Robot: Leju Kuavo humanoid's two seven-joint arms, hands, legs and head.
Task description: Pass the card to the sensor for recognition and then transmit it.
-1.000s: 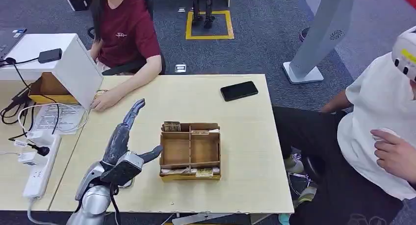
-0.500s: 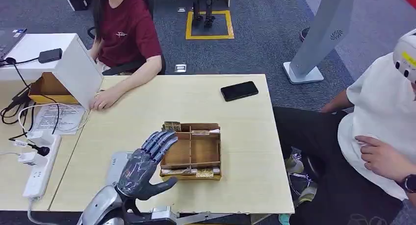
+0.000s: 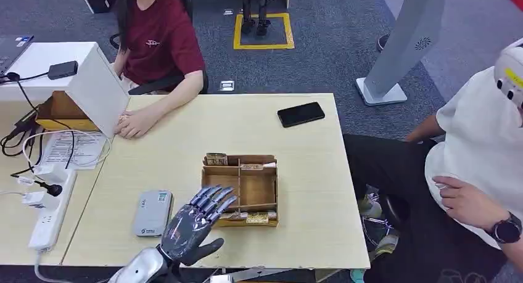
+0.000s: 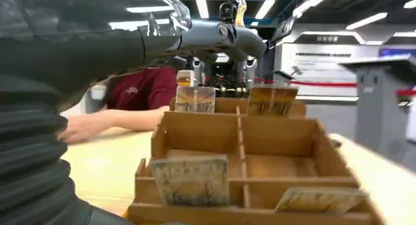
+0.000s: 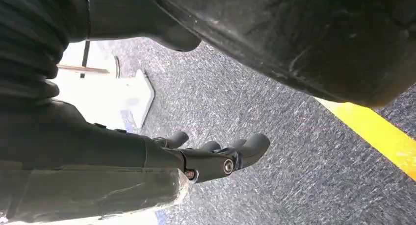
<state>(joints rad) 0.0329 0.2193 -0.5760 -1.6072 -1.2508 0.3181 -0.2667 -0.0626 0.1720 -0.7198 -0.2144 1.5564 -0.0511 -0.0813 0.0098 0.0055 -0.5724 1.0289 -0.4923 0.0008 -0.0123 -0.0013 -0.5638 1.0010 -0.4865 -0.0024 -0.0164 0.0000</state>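
A wooden divided box (image 3: 269,188) stands on the table, with cards upright in its near slot (image 3: 250,217) and far slot (image 3: 216,159). My left hand (image 3: 196,224) hovers at the box's near left corner, fingers spread toward it, holding nothing. In the left wrist view, the fingers (image 4: 216,36) reach over the box (image 4: 196,132); one card (image 4: 191,181) stands in front, another card (image 4: 319,199) leans beside it, and two more (image 4: 195,98) stand at the back. A grey sensor device (image 3: 152,212) lies flat left of the hand. My right hand (image 5: 216,159) hangs over carpet, empty, fingers loosely extended.
A person in red sits at the far left with a hand (image 3: 132,126) on the table beside a white box (image 3: 92,79). A black phone (image 3: 300,114) lies far right. A power strip (image 3: 52,209) and cables sit left. Another person (image 3: 481,172) sits right of the table.
My left hand has swung right and pulled back toward the near edge, from above the sensor to the box's near left corner, uncovering the sensor. The seated person's hand at right shifted.
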